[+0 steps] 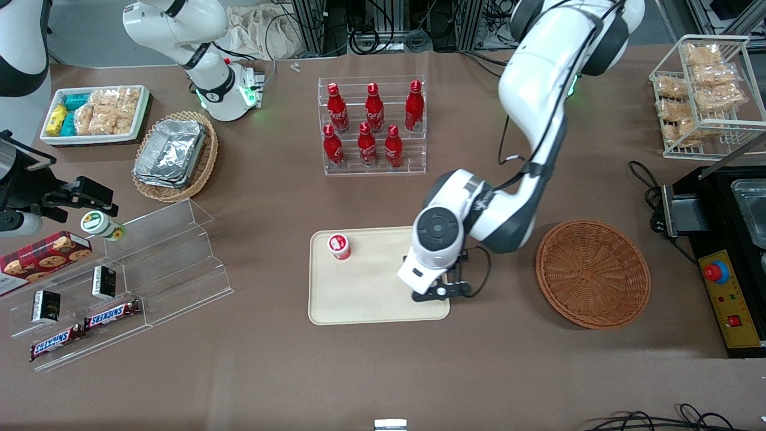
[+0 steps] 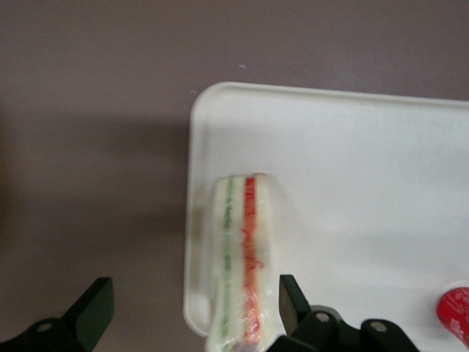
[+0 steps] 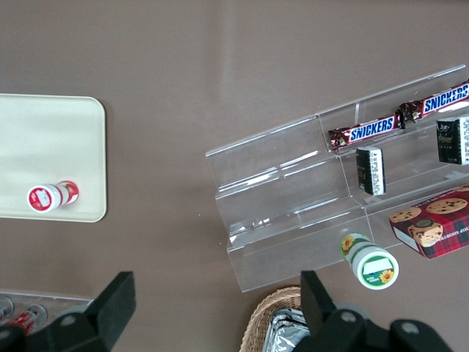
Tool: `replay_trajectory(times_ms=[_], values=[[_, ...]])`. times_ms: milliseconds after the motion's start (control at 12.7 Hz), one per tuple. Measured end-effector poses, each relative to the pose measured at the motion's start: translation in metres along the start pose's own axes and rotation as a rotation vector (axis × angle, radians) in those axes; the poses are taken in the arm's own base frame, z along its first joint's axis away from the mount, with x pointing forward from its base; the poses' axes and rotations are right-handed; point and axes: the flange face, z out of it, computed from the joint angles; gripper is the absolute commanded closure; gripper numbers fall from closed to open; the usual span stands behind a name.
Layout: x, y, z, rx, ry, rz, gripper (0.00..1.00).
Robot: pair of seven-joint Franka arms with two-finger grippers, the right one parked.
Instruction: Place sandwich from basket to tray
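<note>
Two brown chocolate bars [image 1: 84, 329] reading SNICKERS lie on the clear acrylic stepped shelf [image 1: 155, 263]. The red bottles [image 1: 371, 123] in the clear rack carry white script too small to read. The round reddish-brown wicker basket [image 1: 592, 273] holds nothing. The black two-finger gripper [image 2: 192, 308] hangs wide open over the flat beige rectangular tray [image 1: 371, 299], grasping nothing. The triangular white-bread sandwich [image 2: 242, 257] with green and orange-red layers rests on the tray's corner nearest the basket, between the fingers. A small red-labelled cup [image 1: 339, 245] also stands on the tray.
</note>
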Motion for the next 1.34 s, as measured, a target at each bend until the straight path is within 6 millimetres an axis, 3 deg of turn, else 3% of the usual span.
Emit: replay_trajectory(times_ms=[315, 472, 629, 865, 1022, 1180, 1337], values=[[0.022, -0.106, -0.120, -0.015, 0.020, -0.115, 0.01], [0.012, -0.158, -0.154, -0.026, 0.043, -0.109, 0.01], [-0.003, -0.210, -0.161, -0.041, 0.082, -0.077, 0.01], [-0.025, -0.307, -0.145, -0.035, 0.098, -0.017, 0.00], [-0.027, -0.361, -0.145, -0.028, 0.093, -0.008, 0.00], [-0.019, -0.401, -0.152, -0.028, 0.101, -0.013, 0.00], [-0.011, -0.419, -0.164, -0.033, 0.118, -0.035, 0.00]])
